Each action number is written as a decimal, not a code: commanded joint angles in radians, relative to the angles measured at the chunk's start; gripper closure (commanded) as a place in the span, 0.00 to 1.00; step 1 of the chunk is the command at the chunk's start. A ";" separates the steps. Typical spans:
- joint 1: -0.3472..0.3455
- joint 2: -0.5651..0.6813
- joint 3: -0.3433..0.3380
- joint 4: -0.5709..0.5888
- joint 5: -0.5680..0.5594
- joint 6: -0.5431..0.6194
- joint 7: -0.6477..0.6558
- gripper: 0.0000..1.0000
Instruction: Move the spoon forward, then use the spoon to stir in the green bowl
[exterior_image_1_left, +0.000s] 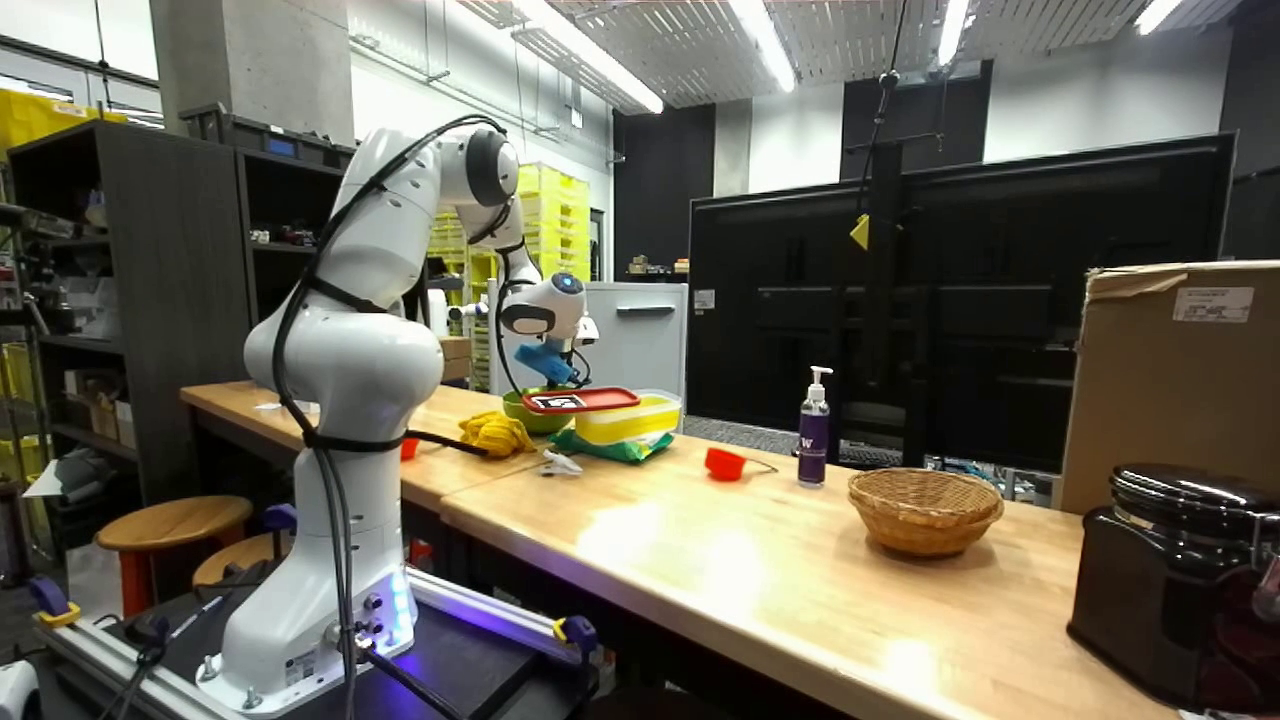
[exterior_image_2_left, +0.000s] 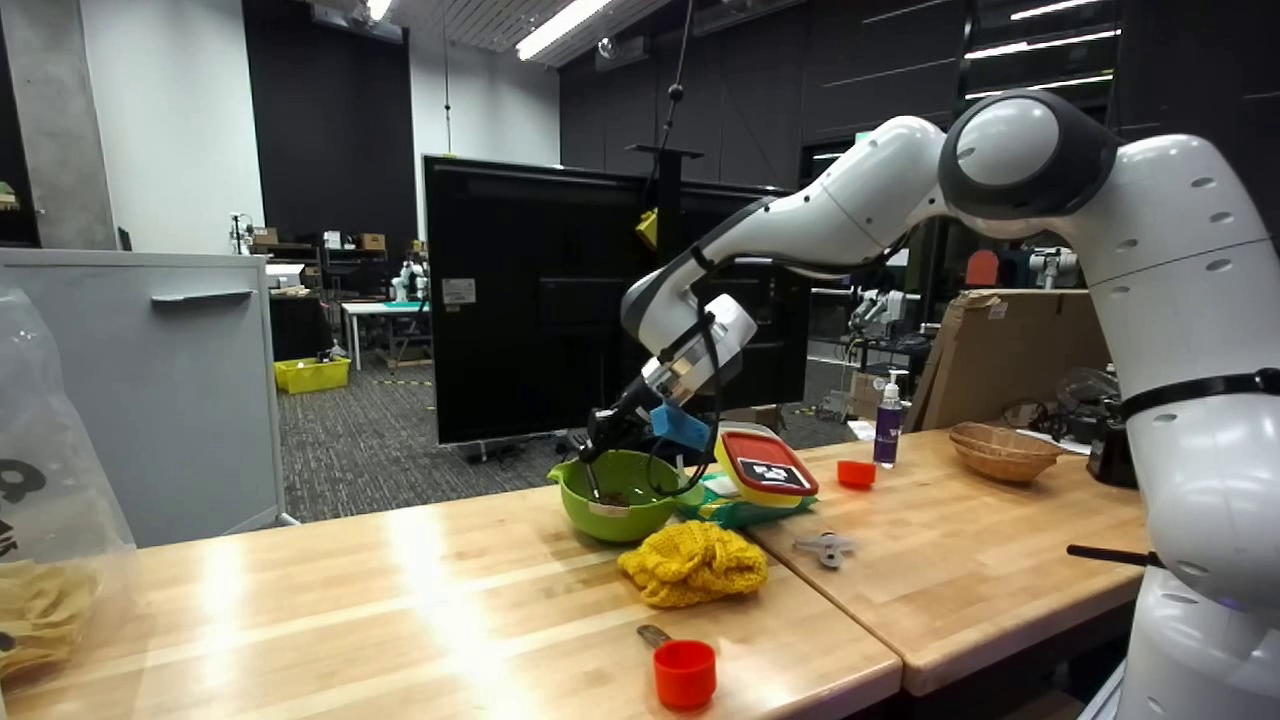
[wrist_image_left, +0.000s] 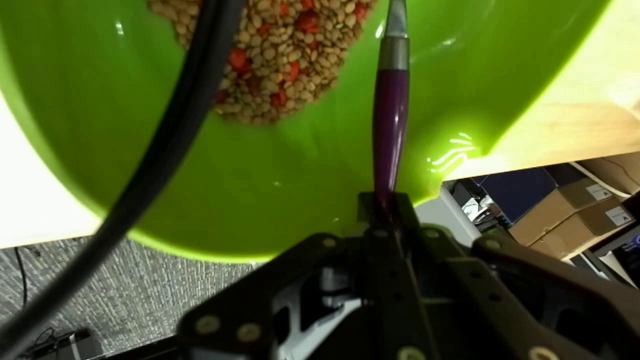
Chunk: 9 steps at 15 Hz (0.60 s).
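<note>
The green bowl (exterior_image_2_left: 620, 522) stands on the wooden table and also shows in an exterior view (exterior_image_1_left: 540, 418). In the wrist view the bowl (wrist_image_left: 260, 185) fills much of the picture and holds brown lentils with red bits (wrist_image_left: 295, 60). My gripper (wrist_image_left: 387, 205) is shut on the purple handle of the spoon (wrist_image_left: 391, 115). The spoon's metal neck points up out of the wrist picture, so its tip is hidden there. In an exterior view the gripper (exterior_image_2_left: 588, 452) is at the bowl's far-left rim and the spoon (exterior_image_2_left: 593, 484) slants down into the bowl.
A yellow container with a red lid (exterior_image_2_left: 770, 465) lies on a green packet (exterior_image_2_left: 735, 512) beside the bowl. A yellow knit cloth (exterior_image_2_left: 695, 565) lies in front. Red cups (exterior_image_2_left: 685, 675) (exterior_image_2_left: 856, 474), a pump bottle (exterior_image_1_left: 813, 440) and a woven basket (exterior_image_1_left: 925, 512) stand around. A black cable (wrist_image_left: 170, 140) crosses the wrist view.
</note>
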 joint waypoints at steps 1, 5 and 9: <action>0.003 -0.039 0.000 -0.078 0.004 0.014 0.001 0.99; -0.005 -0.079 -0.037 -0.115 -0.070 -0.035 0.054 0.99; -0.015 -0.099 -0.095 -0.115 -0.208 -0.134 0.138 0.99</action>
